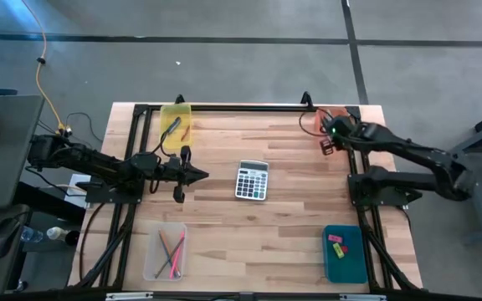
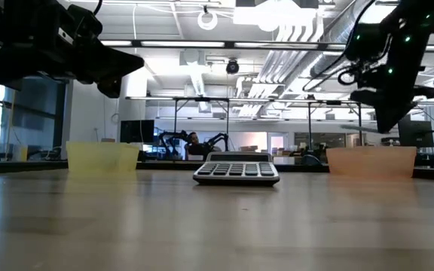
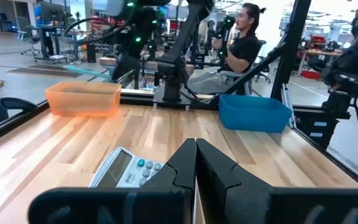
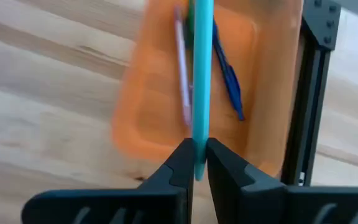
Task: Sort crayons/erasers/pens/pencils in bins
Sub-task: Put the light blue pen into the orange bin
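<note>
Right tool (image 4: 196, 163) grips teal pen (image 4: 201, 74) over orange bin (image 4: 135, 127).

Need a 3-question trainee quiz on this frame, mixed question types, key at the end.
1. True or false: the right claw is shut on a teal stick above the orange bin.
2. Which sits mid-table? A calculator B stapler C mug
3. Fill in: the left claw is ____, holding nothing, beside the calculator.

Key: 1 true; 2 A; 3 shut
</note>
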Action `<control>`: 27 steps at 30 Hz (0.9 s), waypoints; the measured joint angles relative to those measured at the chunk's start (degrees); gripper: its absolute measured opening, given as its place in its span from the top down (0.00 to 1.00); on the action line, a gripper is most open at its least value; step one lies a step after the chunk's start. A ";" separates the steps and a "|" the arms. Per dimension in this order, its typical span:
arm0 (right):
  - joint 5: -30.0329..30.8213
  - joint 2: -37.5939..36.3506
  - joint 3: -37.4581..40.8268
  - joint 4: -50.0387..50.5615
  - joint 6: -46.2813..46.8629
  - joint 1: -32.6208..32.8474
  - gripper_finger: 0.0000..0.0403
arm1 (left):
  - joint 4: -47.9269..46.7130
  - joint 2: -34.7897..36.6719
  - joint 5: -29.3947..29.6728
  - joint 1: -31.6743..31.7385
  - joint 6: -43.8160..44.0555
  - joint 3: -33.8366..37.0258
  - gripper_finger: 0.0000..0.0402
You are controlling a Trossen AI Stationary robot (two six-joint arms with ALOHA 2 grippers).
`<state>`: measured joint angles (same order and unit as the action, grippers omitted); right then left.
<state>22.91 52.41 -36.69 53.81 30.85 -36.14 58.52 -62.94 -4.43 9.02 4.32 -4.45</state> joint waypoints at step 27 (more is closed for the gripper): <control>-11.40 17.74 -0.04 -12.03 -10.40 -21.02 0.84 | -0.53 1.35 -0.15 0.02 -1.06 0.00 1.00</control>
<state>11.51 70.15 -36.73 41.78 20.45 -57.17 58.00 -61.59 -4.58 9.04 3.26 -4.45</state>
